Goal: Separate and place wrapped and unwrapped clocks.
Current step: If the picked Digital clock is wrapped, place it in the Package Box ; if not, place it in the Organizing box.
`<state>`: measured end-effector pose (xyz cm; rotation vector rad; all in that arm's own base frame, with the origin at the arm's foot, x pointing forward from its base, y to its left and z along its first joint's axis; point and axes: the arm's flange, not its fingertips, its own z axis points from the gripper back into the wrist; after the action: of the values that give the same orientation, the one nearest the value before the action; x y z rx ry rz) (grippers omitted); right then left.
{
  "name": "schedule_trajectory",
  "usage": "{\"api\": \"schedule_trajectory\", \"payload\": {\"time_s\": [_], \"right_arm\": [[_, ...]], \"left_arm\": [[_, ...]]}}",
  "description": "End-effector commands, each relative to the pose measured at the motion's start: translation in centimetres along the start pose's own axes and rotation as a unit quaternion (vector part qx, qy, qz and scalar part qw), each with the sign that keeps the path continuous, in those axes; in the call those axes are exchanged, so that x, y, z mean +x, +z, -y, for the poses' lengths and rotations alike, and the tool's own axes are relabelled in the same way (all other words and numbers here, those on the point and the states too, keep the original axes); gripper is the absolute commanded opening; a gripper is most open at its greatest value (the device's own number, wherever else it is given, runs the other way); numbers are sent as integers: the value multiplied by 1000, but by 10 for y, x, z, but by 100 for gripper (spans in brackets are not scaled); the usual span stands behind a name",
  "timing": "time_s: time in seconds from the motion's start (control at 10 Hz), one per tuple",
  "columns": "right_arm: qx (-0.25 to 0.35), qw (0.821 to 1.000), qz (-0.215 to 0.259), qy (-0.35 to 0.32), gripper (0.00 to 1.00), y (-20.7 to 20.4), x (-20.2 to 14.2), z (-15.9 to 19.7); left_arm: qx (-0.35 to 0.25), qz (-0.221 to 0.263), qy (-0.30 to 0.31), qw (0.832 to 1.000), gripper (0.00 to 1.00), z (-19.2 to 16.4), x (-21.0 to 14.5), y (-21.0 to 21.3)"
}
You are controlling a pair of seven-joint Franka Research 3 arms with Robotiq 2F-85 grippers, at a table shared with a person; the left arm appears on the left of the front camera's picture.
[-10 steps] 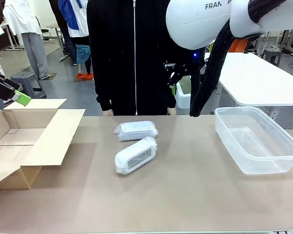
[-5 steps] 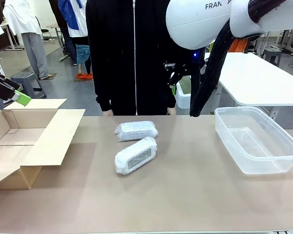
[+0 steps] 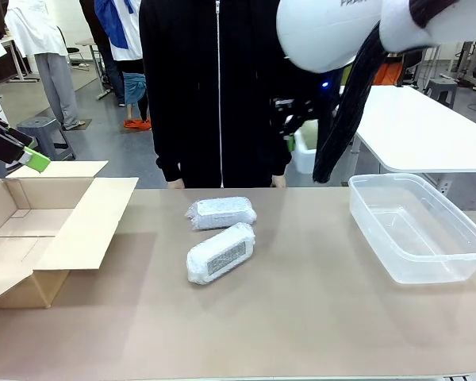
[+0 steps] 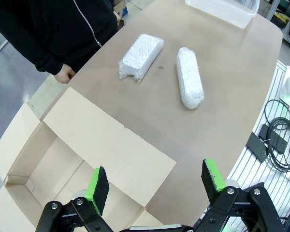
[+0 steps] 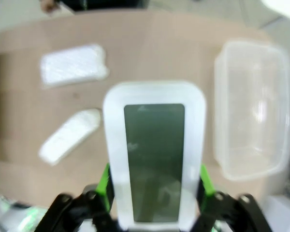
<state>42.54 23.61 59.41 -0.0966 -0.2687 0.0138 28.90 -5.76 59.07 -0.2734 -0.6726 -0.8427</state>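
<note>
Tan bench (image 3: 317, 317) carries two oblong bundles of translucent white bubble wrap, far bundle (image 3: 221, 213) and near bundle (image 3: 220, 253), unsorted at centre. Right end effector (image 5: 153, 185) clamps the bare white rectangular clock with grey-green screen (image 5: 153, 145) aloft, likely for the clear plastic tub (image 3: 365, 208). Left end effector (image 4: 154, 181) stands wide, empty, over the open cardboard box (image 4: 63, 159).

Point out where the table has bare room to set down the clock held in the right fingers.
Bare table lies between the near bundle and the clear tub, and along the whole near edge. The tub and the cardboard box hold nothing. Crowded: mid-table, where the far bundle lies close behind the near one.
</note>
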Motion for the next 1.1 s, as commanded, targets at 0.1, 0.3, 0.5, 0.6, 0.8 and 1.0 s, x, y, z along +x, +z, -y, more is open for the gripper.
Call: {"api": "schedule_trajectory", "payload": {"time_s": [0.1, 0.3, 0.5, 0.6, 0.8, 1.0], "right_arm": [[5, 997, -79, -23, 78, 4, 27, 107], [24, 995, -64, -73, 78, -41, 35, 165], [26, 992, -62, -107, 78, -94, 33, 208], [18, 991, -64, -117, 78, -115, 32, 220], [31, 988, -83, -124, 78, -156, 25, 231], [31, 983, -101, -147, 78, -197, 29, 236]], "left_arm": [[0, 1, 0, 1000, 100, 0, 0, 0], [0, 1, 0, 1000, 100, 0, 0, 0], [0, 1, 0, 1000, 100, 0, 0, 0], [0, 1, 0, 1000, 100, 0, 0, 0], [0, 1, 0, 1000, 100, 0, 0, 0], [0, 1, 0, 1000, 100, 0, 0, 0]]}}
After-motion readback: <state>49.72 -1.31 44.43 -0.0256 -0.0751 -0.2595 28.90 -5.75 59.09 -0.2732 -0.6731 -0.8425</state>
